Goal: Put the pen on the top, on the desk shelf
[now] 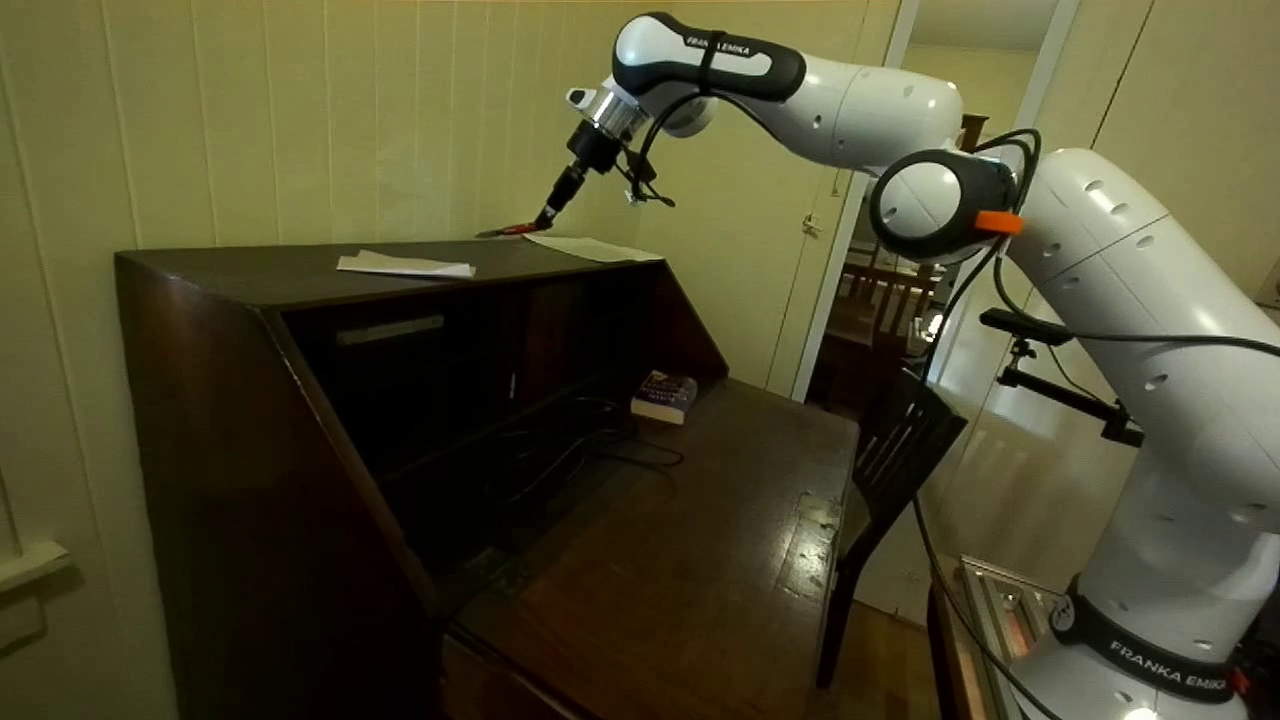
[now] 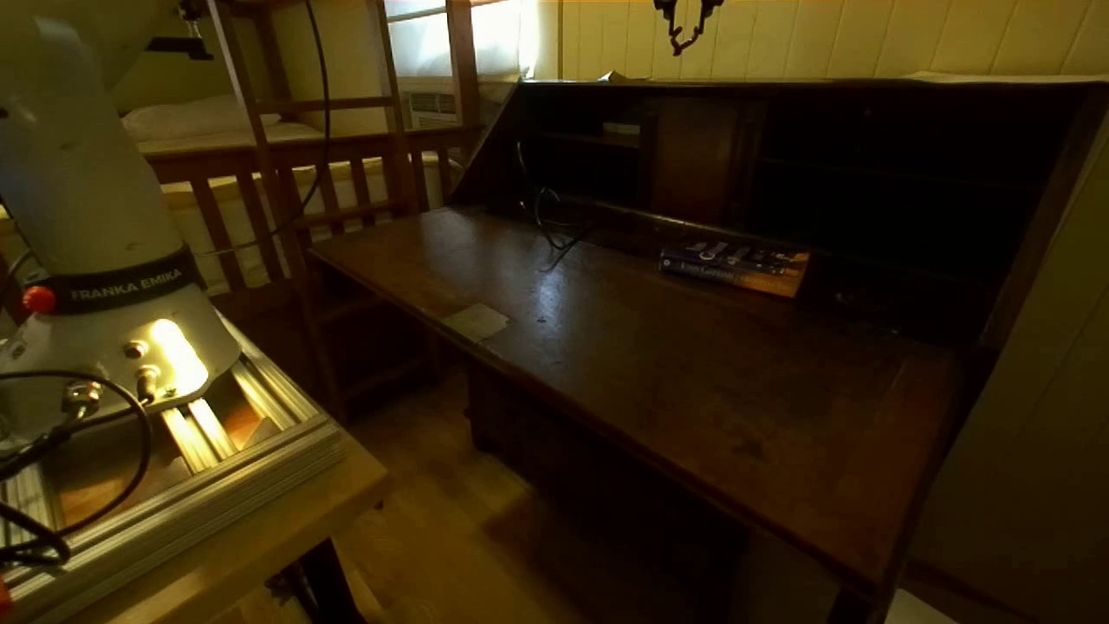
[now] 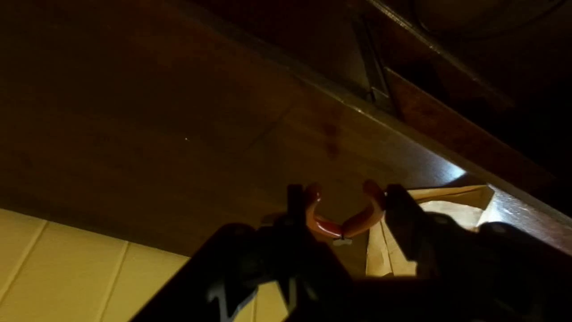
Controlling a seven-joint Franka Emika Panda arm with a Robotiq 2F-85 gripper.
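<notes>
1. Gripper clamped across a red-handled tool, probably pinched there to keep both handles steady
2. Tool hangs above the surface, between front and back edges
3. No pen discernible

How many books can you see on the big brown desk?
1: the thick book lying on the desk, by the dark compartments. The pale thing inside is too dim to name, and more books could be hidden in there.

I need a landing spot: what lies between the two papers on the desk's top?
In an exterior view, the top shows bare wood between the near paper and far paper; the tool apparently hangs above.
</notes>
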